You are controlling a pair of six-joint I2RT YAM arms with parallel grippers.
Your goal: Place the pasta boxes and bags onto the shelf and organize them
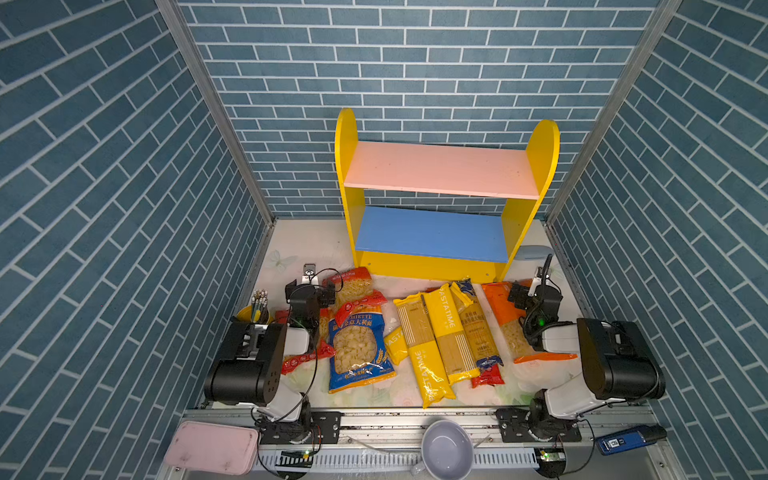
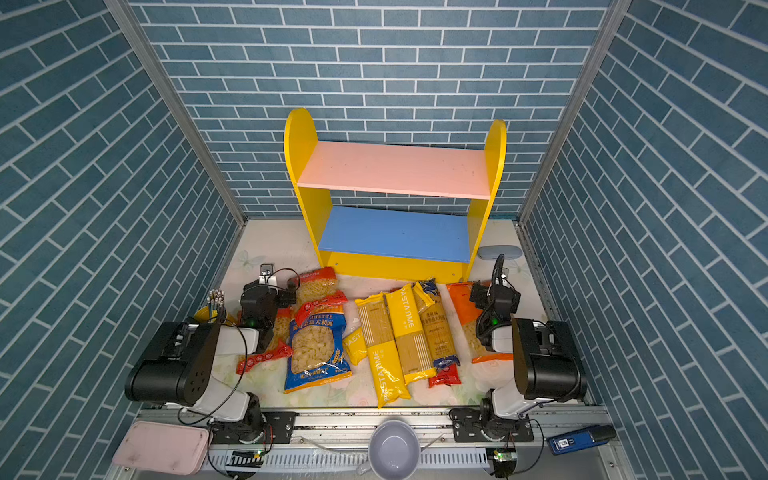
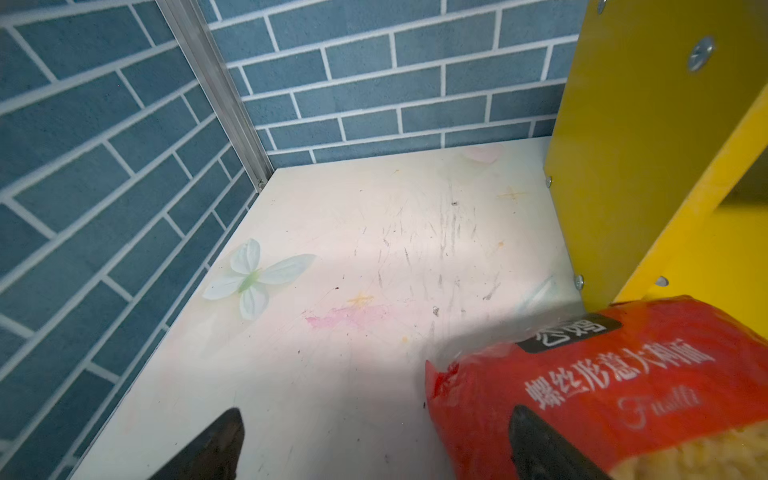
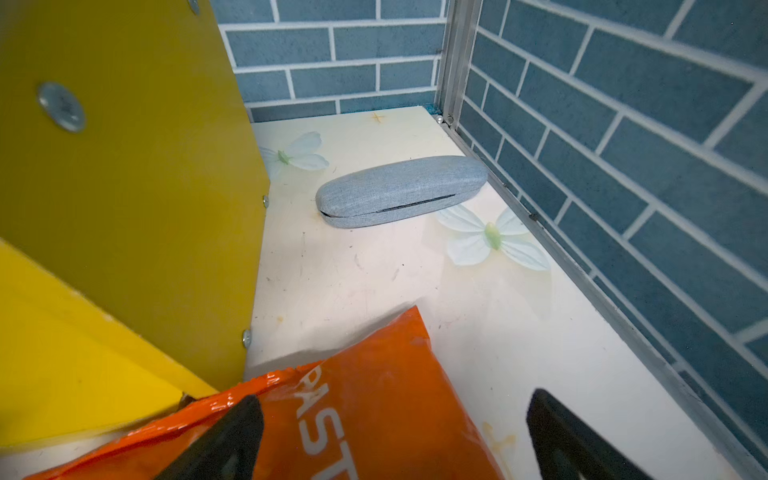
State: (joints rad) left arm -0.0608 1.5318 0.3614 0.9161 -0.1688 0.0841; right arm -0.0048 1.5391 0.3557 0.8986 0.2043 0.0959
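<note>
The shelf (image 1: 440, 170) is recorded standing at the back of the surface (image 3: 353, 249); the pasta bags (image 1: 440, 316) are found lying in a loose, overlapping heap on the surface just in front of it. The left jaws are seen spread wide above a red bag (image 3: 602, 386), nothing being pinched; the right jaws are likewise spread wide above an orange bag (image 4: 374, 415), nothing being pinched; a grey case (image 4: 399, 191) is noted beside the shelf.

Both top views: high, front of counter (image 1: 307, 237), tilted down toward shelf (image 1: 440, 170), whole scene shared. Wrist views: low, close behind left tool (image 3: 378, 440) and right tool (image 4: 395, 428), facing shelf's opposite ends.
</note>
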